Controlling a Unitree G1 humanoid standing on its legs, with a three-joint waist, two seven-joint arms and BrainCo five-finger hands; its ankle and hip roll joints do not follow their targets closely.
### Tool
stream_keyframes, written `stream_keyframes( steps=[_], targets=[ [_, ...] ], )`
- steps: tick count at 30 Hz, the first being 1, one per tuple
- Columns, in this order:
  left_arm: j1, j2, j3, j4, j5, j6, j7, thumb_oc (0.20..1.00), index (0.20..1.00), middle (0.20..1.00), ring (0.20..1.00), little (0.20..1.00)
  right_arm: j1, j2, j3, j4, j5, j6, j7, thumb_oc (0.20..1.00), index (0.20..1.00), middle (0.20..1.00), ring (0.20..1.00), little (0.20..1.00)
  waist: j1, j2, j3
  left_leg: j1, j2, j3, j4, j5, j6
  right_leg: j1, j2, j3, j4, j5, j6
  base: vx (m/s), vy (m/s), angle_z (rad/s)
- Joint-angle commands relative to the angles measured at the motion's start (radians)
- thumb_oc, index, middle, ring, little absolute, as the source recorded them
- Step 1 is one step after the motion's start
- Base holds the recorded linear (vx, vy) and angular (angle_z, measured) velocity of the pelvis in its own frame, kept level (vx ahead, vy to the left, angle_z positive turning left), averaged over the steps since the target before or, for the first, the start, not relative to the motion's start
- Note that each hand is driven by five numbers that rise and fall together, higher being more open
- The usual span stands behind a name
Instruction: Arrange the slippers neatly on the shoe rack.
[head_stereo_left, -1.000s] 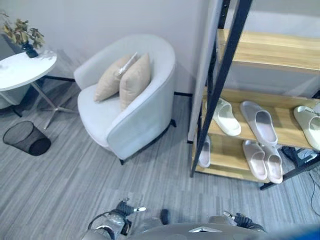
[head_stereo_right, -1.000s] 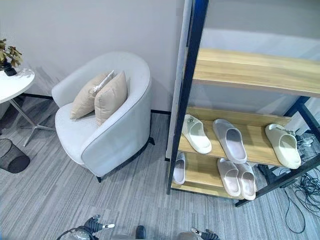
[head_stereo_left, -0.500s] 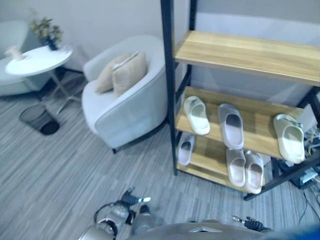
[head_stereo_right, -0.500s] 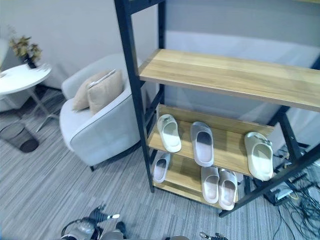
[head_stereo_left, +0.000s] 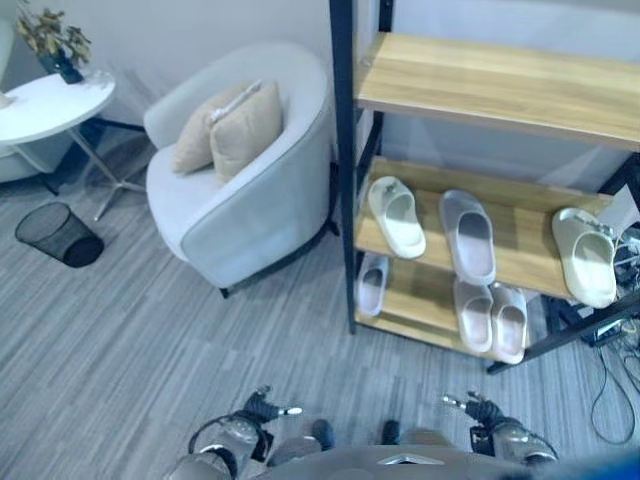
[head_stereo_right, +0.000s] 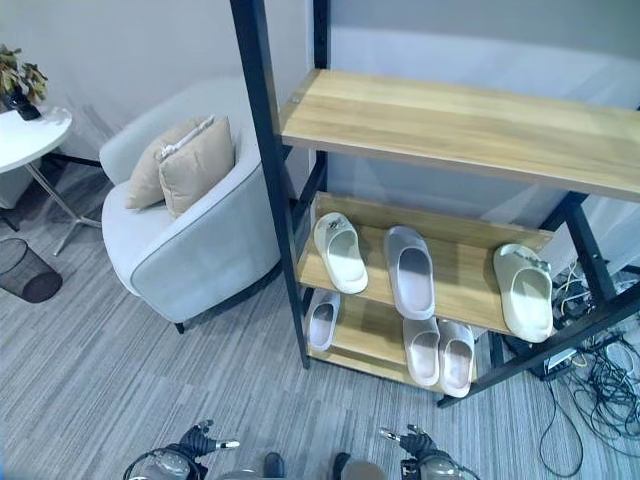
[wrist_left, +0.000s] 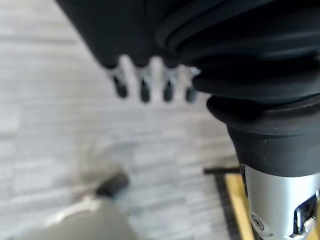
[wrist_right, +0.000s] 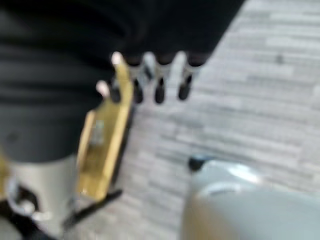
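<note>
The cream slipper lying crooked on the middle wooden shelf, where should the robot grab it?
Probably the cream slipper is best pinched at its open heel end, which points toward the robot. Coming from the front of the shoe rack looks easiest, under the top shelf; the grey slipper lies apart beside it.

Both hands hang low, holding nothing.
The left hand (wrist_left: 150, 85) and the right hand (wrist_right: 155, 80) each point down toward the floor, fingers straight and relaxed, side by side.
</note>
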Motion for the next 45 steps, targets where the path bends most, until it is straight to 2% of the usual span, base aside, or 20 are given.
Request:
stream_keyframes(
  steps=[1,4,6,9,16,17,18,19,20,21,24,25,27,28,29,32,35,45],
  targets=[
    [-0.021,0.028,0.020,-0.005,0.039,-0.023,0.003,1.000,1.000,1.000,1.000,1.000,-0.008,0.004,0.019,0.010,-0.038,-0.020,-0.005,1.000,1.000,1.000,1.000,1.000,0.019,-0.034,-0.039,-0.071,0.010,-0.033,0.129,-0.101,-0.053,0.098,-0.127,-0.014,-0.167,0.158,0.108,-0.03,-0.098,-0.10],
    [-0.020,0.029,0.022,-0.009,0.033,-0.025,0.005,1.000,1.000,1.000,1.000,1.000,-0.011,0.000,0.016,0.006,-0.038,-0.019,-0.003,1.000,1.000,1.000,1.000,1.000,0.017,-0.037,-0.041,-0.069,0.012,-0.039,0.151,-0.108,-0.060,0.090,-0.146,-0.002,-0.204,0.187,0.113,-0.02,-0.098,-0.08],
    [-0.011,0.028,0.025,-0.005,0.040,-0.031,0.006,1.000,1.000,1.000,1.000,1.000,-0.006,0.005,0.023,0.009,-0.049,-0.020,0.000,1.000,1.000,1.000,1.000,1.000,0.020,-0.058,-0.054,-0.060,0.016,-0.035,0.167,-0.119,-0.067,0.119,-0.135,0.024,-0.264,0.186,0.124,0.01,-0.173,0.13],
    [0.008,0.025,0.031,0.001,0.049,-0.031,-0.003,1.000,1.000,1.000,1.000,1.000,0.006,0.000,0.039,0.006,-0.069,-0.022,0.009,1.000,1.000,1.000,1.000,1.000,0.031,-0.068,-0.079,-0.039,0.037,-0.042,0.156,-0.106,-0.086,0.157,-0.110,0.008,-0.295,0.179,0.123,0.03,-0.172,0.27],
    [0.026,0.010,0.025,-0.003,0.048,-0.032,-0.005,1.000,1.000,1.000,1.000,1.000,0.008,0.002,0.054,-0.062,-0.036,-0.052,0.008,1.000,1.000,1.000,1.000,1.000,0.025,-0.066,-0.090,0.001,0.081,-0.070,0.088,-0.061,-0.120,0.199,-0.052,-0.016,-0.312,0.133,0.096,-0.01,-0.116,0.02],
    [0.046,0.022,0.055,-0.011,0.049,-0.032,-0.008,1.000,1.000,1.000,1.000,1.000,0.062,-0.140,0.062,-0.250,-0.128,-0.111,0.028,1.000,1.000,1.000,1.000,1.000,0.018,-0.066,-0.085,0.011,0.088,-0.066,0.079,-0.057,-0.121,0.203,-0.047,-0.015,-0.311,0.130,0.098,-0.02,-0.080,0.08],
    [0.053,0.027,0.054,-0.016,0.054,-0.034,-0.022,1.000,1.000,1.000,1.000,1.000,-0.020,-0.187,0.081,-0.370,-0.176,-0.123,-0.021,1.000,1.000,1.000,1.000,1.000,0.018,-0.068,-0.086,0.013,0.094,-0.064,0.068,-0.048,-0.125,0.201,-0.042,-0.013,-0.312,0.130,0.097,-0.04,-0.064,0.10],
    [0.065,0.031,0.059,-0.031,0.056,-0.039,-0.025,1.000,1.000,1.000,1.000,1.000,-0.032,-0.219,0.047,-0.514,-0.177,-0.117,-0.032,1.000,1.000,1.000,1.000,1.000,0.019,-0.067,-0.085,0.015,0.098,-0.064,0.058,-0.041,-0.127,0.197,-0.038,-0.012,-0.313,0.129,0.096,-0.06,-0.058,-0.05],
    [0.061,0.021,0.059,-0.054,0.048,-0.043,-0.024,1.000,1.000,1.000,1.000,1.000,0.133,-0.132,-0.006,-0.350,0.005,-0.079,0.071,1.000,1.000,1.000,1.000,1.000,0.000,-0.064,-0.081,0.021,0.102,-0.054,0.042,-0.031,-0.129,0.197,-0.033,-0.010,-0.315,0.130,0.097,-0.07,-0.039,-0.20],
    [0.065,0.014,0.066,-0.055,0.042,-0.044,-0.029,1.000,1.000,1.000,1.000,1.000,0.192,-0.104,0.035,-0.286,-0.036,-0.115,0.087,1.000,1.000,1.000,1.000,1.000,-0.010,-0.062,-0.082,0.026,0.104,-0.048,0.025,-0.021,-0.130,0.192,-0.029,-0.005,-0.318,0.132,0.097,-0.06,-0.027,-0.07],
    [0.071,0.015,0.055,-0.057,0.039,-0.050,-0.043,1.000,1.000,1.000,1.000,1.000,0.217,-0.090,0.055,-0.287,-0.019,-0.121,0.122,1.000,1.000,1.000,1.000,1.000,-0.019,-0.055,-0.080,0.031,0.105,-0.047,-0.009,-0.003,-0.132,0.189,-0.022,-0.003,-0.326,0.136,0.095,-0.04,-0.002,-0.11],
    [0.066,0.014,0.046,-0.051,0.039,-0.052,-0.045,1.000,1.000,1.000,1.000,1.000,0.180,-0.072,0.072,-0.293,-0.012,-0.131,0.100,1.000,1.000,1.000,1.000,1.000,-0.016,-0.053,-0.082,0.036,0.106,-0.050,-0.021,0.001,-0.133,0.190,-0.021,-0.005,-0.330,0.136,0.094,-0.02,0.014,-0.21],
    [0.068,0.017,0.053,-0.059,0.030,-0.052,-0.041,1.000,1.000,1.000,1.000,1.000,0.211,-0.063,0.081,-0.285,0.008,-0.110,0.138,1.000,1.000,1.000,1.000,1.000,-0.019,-0.048,-0.084,0.045,0.104,-0.048,-0.052,0.013,-0.133,0.191,-0.020,-0.006,-0.339,0.140,0.095,-0.02,0.019,-0.10],
    [0.068,0.017,0.053,-0.059,0.030,-0.052,-0.041,1.000,1.000,1.000,1.000,1.000,0.211,-0.063,0.081,-0.285,0.008,-0.110,0.138,1.000,1.000,1.000,1.000,1.000,-0.019,-0.048,-0.083,0.047,0.104,-0.048,-0.053,0.014,-0.133,0.191,-0.020,-0.006,-0.339,0.140,0.095,-0.01,0.032,-0.07],
    [0.054,0.009,0.034,-0.054,0.032,-0.054,-0.052,1.000,1.000,1.000,1.000,1.000,0.176,-0.052,0.098,-0.191,-0.027,-0.111,0.124,1.000,1.000,1.000,1.000,1.000,-0.015,-0.042,-0.089,0.052,0.101,-0.049,-0.071,0.020,-0.133,0.195,-0.020,-0.013,-0.353,0.145,0.096,0.00,0.035,-0.04],
    [0.044,0.005,0.028,-0.048,0.034,-0.053,-0.050,1.000,1.000,1.000,1.000,1.000,0.128,-0.033,0.134,-0.162,-0.055,-0.101,0.126,1.000,1.000,1.000,1.000,1.000,-0.004,-0.037,-0.096,0.059,0.095,-0.053,-0.093,0.025,-0.134,0.210,-0.020,-0.026,-0.382,0.153,0.097,0.00,0.043,0.07],
    [0.051,0.008,0.032,-0.045,0.039,-0.055,-0.048,1.000,1.000,1.000,1.000,1.000,0.138,-0.055,0.184,-0.325,-0.059,-0.119,0.146,1.000,1.000,1.000,1.000,1.000,0.002,-0.040,-0.104,0.050,0.090,-0.047,-0.095,0.022,-0.138,0.228,-0.024,-0.050,-0.425,0.171,0.103,-0.02,0.047,0.23],
    [0.059,0.005,0.024,-0.040,0.054,-0.062,-0.049,1.000,1.000,1.000,1.000,1.000,0.111,-0.105,0.304,-0.539,-0.060,-0.142,0.206,1.000,1.000,1.000,1.000,1.000,0.014,-0.045,-0.109,0.039,0.082,-0.046,-0.095,0.020,-0.147,0.235,-0.032,-0.069,-0.432,0.169,0.110,-0.01,0.030,0.07]
  ],
)
